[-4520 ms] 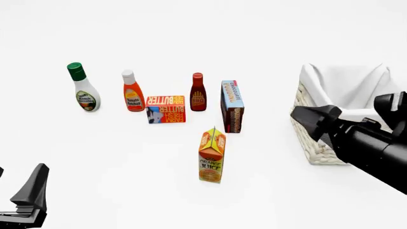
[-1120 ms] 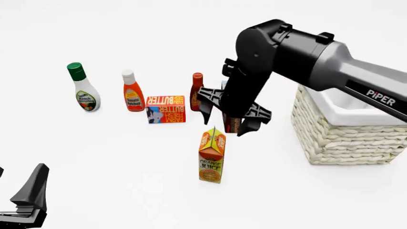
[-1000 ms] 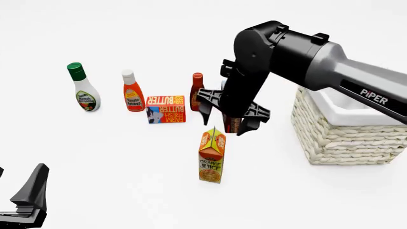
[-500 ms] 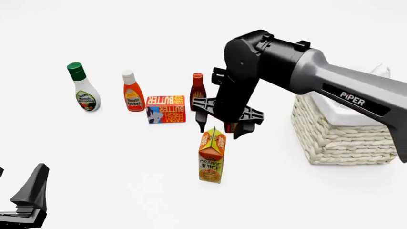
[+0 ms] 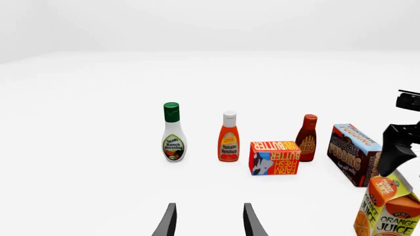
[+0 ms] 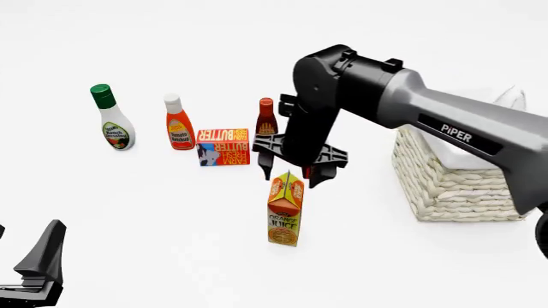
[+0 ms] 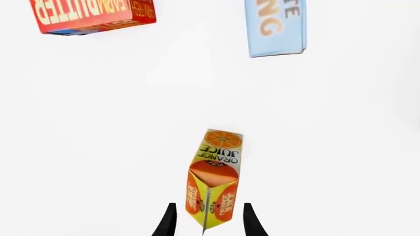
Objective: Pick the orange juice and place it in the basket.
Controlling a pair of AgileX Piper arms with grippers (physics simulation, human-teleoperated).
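The orange juice (image 6: 285,208) is a tall gable-top carton standing upright in the middle of the table. My right gripper (image 6: 289,176) is open and points down just above it, its jaws either side of the carton's gable. In the right wrist view the carton (image 7: 213,182) has its ridge between the fingertips (image 7: 168,222) without visible touch. The carton also shows in the left wrist view (image 5: 388,211). The wicker basket (image 6: 450,189) stands at the right, partly behind the right arm. My left gripper (image 6: 38,269) is open and empty at the near left corner.
Behind the carton stand a ranch dressing bottle (image 6: 113,119), a ketchup bottle (image 6: 179,125), a flat butter box (image 6: 223,146) and a BBQ sauce bottle (image 6: 266,115). A chocolate pudding box (image 5: 354,153) stands behind the right gripper, hidden in the front view.
My right arm swung from over the basket to the middle, then slid left and down until its open jaws came level with the carton's top. The left arm and the groceries stayed still.
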